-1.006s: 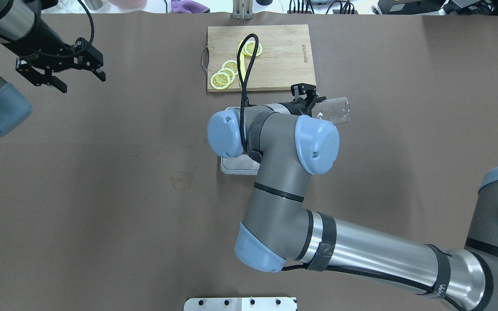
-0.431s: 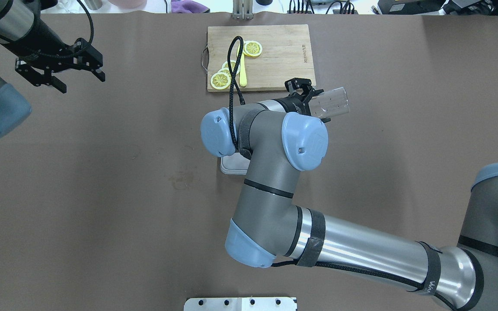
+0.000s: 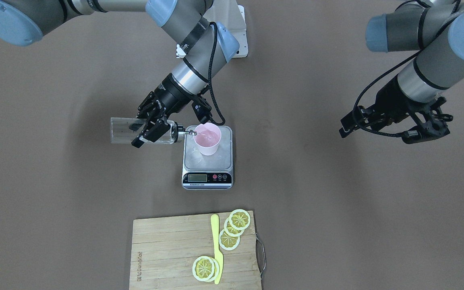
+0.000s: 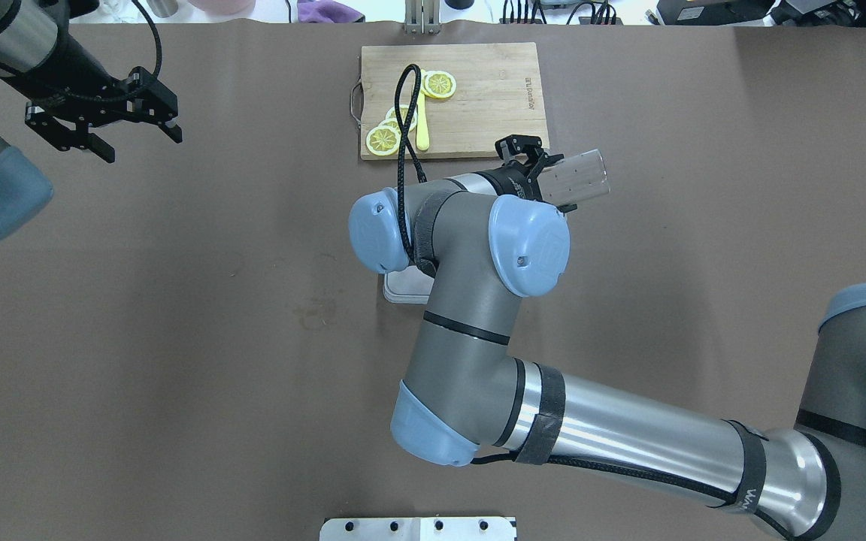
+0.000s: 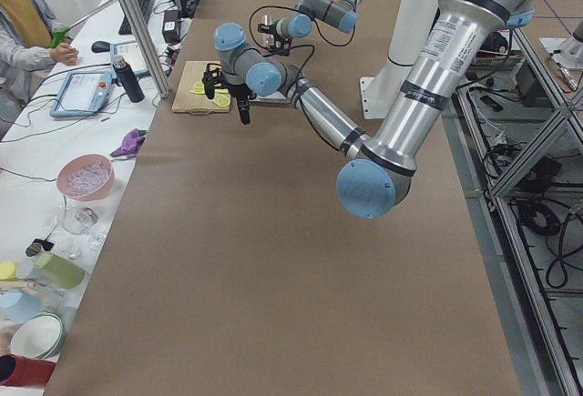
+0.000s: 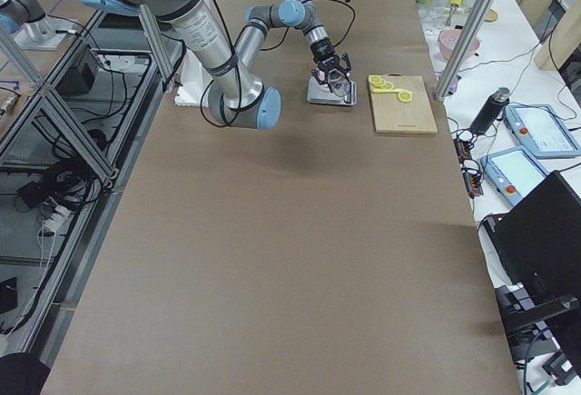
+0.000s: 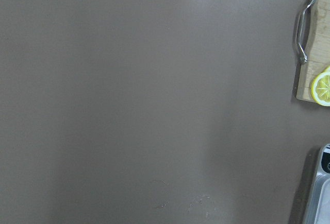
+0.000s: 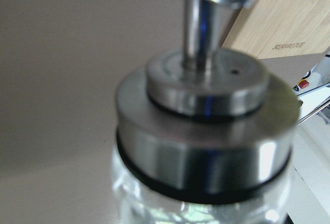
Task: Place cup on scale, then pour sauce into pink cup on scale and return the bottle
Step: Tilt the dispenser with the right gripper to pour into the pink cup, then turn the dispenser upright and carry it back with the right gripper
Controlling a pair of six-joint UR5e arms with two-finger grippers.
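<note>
The pink cup (image 3: 207, 139) stands upright on the scale's (image 3: 208, 161) silvery platform. My right gripper (image 3: 151, 129) is shut on the clear glass bottle (image 3: 135, 131) and holds it lying level, with its silver pourer tip at the cup's rim. The overhead view shows the bottle (image 4: 576, 179) in the right gripper (image 4: 537, 171); my arm hides the cup there. The right wrist view shows the pourer cap (image 8: 206, 126) up close. My left gripper (image 4: 143, 146) is open and empty, above the table far to the left.
A wooden cutting board (image 3: 175, 249) with lemon slices (image 3: 234, 227) and a yellow knife (image 3: 216, 247) lies beyond the scale. Only one corner of the scale (image 4: 401, 289) shows under my right arm in the overhead view. The left wrist view shows the board's handle (image 7: 304, 28).
My right arm has shifted left with the bottle, and the bottle's base has tipped slightly upward. In the last 0.4 s it has hardly moved. The left arm stays put.
</note>
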